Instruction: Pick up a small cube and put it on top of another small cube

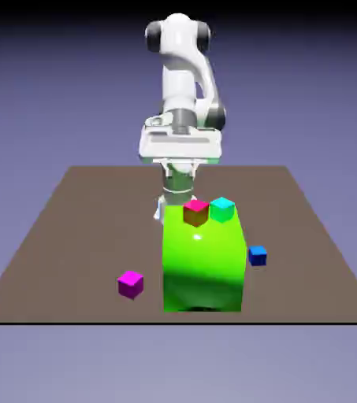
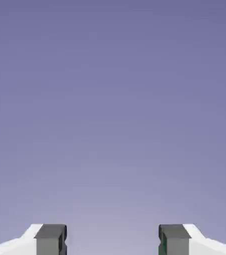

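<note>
- While my gripper (image 2: pixel 113 240) points out at plain backdrop, its two fingers stand well apart with nothing between them.
- Target is the small dark-blue cube (image 1: pixel 258 256): on the table (image 1: pixel 63 236), just beside the big green block (image 1: pixel 203 268), on the exterior view's right of it. I can't tell if there's a sliver of contact.
- Handling guess: light, stiff, not fragile. Faces look flat and plain; grip could be slick, so I'd want full pad contact, not an edge pinch.
- Where to take it: two opposite side faces, about mid-height, pads square to them. It looks slightly turned, so I'd match wrist yaw first – a skewed close would spin it.
- Main risk: the green block crowds one side. I'd pick the face pair that keeps both fingers off that wall.
- Light means easy to shove, so descend straight and close gently.
- Stack base unclear: magenta cube (image 1: pixel 131 284) sits in the open; red cube (image 1: pixel 196 212) and cyan cube (image 1: pixel 222 209) look to be at the block's top.
- Progress: pick not begun, I'd say – next is tipping the hand down over the blue one.
</note>
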You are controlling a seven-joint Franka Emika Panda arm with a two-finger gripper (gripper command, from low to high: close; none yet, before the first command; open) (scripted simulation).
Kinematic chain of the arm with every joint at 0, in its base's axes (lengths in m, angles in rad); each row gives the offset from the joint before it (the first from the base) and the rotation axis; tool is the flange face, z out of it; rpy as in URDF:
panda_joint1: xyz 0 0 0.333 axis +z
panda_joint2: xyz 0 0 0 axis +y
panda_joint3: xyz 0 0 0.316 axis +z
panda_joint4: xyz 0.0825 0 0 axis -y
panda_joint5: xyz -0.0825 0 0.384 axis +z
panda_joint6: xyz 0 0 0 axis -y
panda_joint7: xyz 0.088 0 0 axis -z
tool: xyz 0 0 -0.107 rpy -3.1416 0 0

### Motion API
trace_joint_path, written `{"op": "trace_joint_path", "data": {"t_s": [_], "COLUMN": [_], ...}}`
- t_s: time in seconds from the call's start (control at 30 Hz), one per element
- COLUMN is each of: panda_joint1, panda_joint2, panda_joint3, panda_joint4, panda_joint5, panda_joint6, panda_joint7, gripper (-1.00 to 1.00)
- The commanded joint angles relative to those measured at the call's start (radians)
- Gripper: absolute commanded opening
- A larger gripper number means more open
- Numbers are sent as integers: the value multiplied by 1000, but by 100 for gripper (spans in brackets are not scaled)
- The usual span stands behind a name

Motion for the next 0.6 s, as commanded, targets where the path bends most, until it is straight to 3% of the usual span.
{"op": "trace_joint_path", "data": {"t_s": [0.0,0.57], "panda_joint1": [1,26], "panda_joint2": [15,423], "panda_joint3": [34,585], "panda_joint4": [20,250], "panda_joint5": [3,-332], "panda_joint6": [-37,-776], "panda_joint7": [7,56], "gripper": [0,0]}}
